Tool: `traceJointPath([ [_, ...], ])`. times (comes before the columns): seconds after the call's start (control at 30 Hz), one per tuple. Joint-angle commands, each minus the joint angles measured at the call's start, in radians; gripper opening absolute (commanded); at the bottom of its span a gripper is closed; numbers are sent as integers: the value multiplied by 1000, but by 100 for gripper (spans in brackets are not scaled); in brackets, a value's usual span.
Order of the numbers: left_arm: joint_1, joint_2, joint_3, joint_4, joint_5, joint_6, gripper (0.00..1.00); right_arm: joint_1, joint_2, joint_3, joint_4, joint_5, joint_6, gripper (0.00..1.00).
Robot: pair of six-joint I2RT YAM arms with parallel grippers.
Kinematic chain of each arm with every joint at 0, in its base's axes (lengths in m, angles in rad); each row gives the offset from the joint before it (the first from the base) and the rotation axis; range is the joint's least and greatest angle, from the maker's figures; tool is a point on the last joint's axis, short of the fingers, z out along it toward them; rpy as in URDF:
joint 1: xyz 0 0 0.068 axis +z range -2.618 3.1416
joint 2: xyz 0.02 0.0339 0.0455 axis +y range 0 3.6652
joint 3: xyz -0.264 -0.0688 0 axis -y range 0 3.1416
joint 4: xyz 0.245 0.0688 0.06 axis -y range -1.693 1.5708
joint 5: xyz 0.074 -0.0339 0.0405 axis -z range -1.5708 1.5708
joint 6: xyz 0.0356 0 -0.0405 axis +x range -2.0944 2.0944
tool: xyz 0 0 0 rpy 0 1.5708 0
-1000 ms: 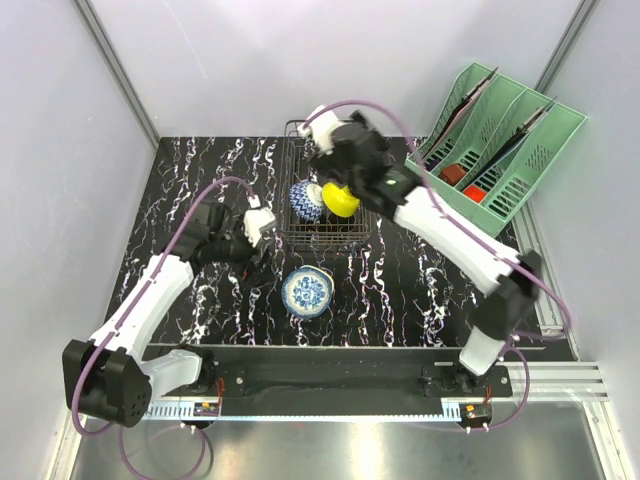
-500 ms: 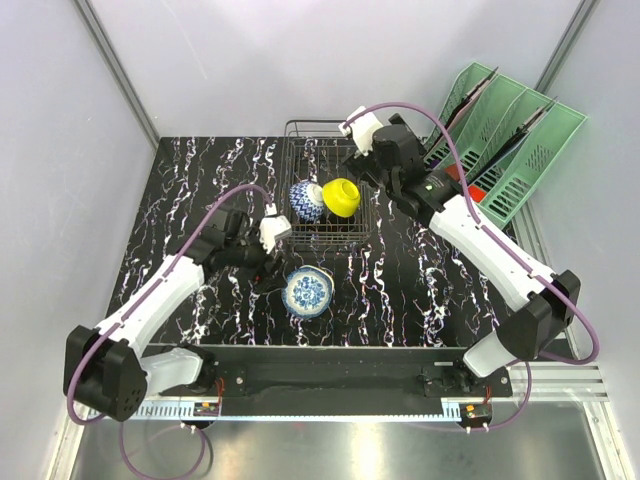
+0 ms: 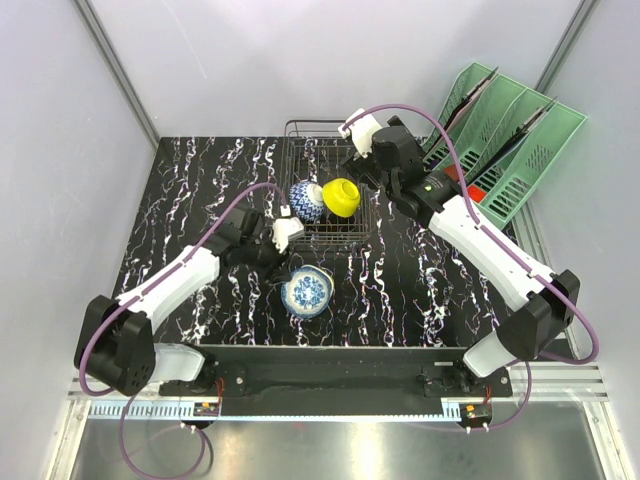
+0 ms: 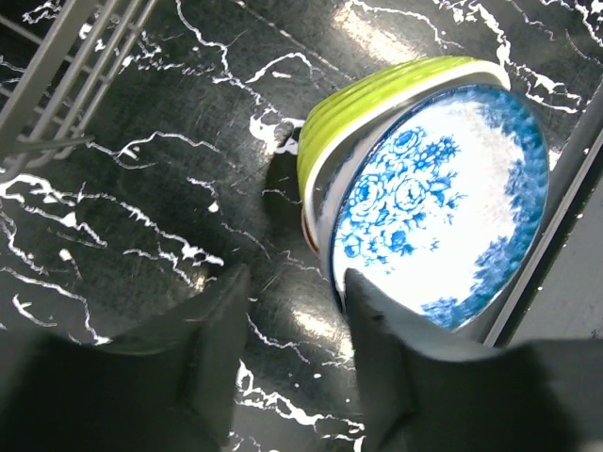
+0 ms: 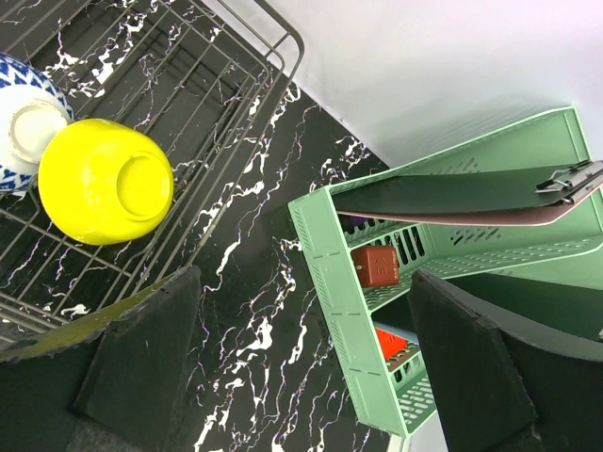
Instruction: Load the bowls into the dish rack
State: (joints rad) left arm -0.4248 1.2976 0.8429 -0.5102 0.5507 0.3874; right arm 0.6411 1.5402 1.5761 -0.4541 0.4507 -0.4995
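While the right jaws hang wide and empty, the left jaws are open beside the blue bowl [image 4: 443, 198]; they should grip its rim next.

probably a lab: plain booth walls [image 3: 200, 60]

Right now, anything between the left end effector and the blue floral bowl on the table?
Nothing visible. The left end effector is open, with its fingertips already at the rim of the blue floral bowl. That bowl sits nested in a lime-green bowl, so a grasp would meet the stack.
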Motion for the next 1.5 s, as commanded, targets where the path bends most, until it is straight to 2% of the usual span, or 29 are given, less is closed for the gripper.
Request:
traceJointPath([
  [0.0, -12, 8, 21, 62, 6, 5, 38, -3, 3, 21, 23, -10, 12, 100],
  [0.37, -32, 6, -1, 53, 41, 22, 33, -3, 47, 51, 20, 2, 16, 100],
  [0.47, -37, 12, 5, 39, 41, 30, 20, -4, 51, 58, 15, 2, 18, 100],
  [0.53, -42, 17, 12, 29, 41, 34, 15, -4, 52, 59, 15, 2, 18, 100],
  [0.67, -52, 35, 22, 9, 40, 42, 15, -3, 55, 61, 14, 0, 19, 100],
  [0.77, -57, 42, 22, 2, 40, 47, 21, -4, 58, 65, 9, 3, 19, 100],
  [0.97, -72, 46, 30, -4, 32, 47, 20, -3, 63, 73, 5, 0, 19, 100],
  [1.07, -74, 46, 33, -7, 31, 47, 12, -4, 67, 74, 5, 2, 21, 100],
  [1.1, -75, 48, 35, -8, 29, 45, 3, -3, 67, 74, 3, 0, 21, 100],
  [1.13, -77, 48, 35, -10, 28, 48, 1, -3, 69, 74, 3, 0, 21, 100],
  [1.47, -75, 43, 67, -37, 35, 60, 0, -3, 74, 82, -1, 2, 21, 100],
])
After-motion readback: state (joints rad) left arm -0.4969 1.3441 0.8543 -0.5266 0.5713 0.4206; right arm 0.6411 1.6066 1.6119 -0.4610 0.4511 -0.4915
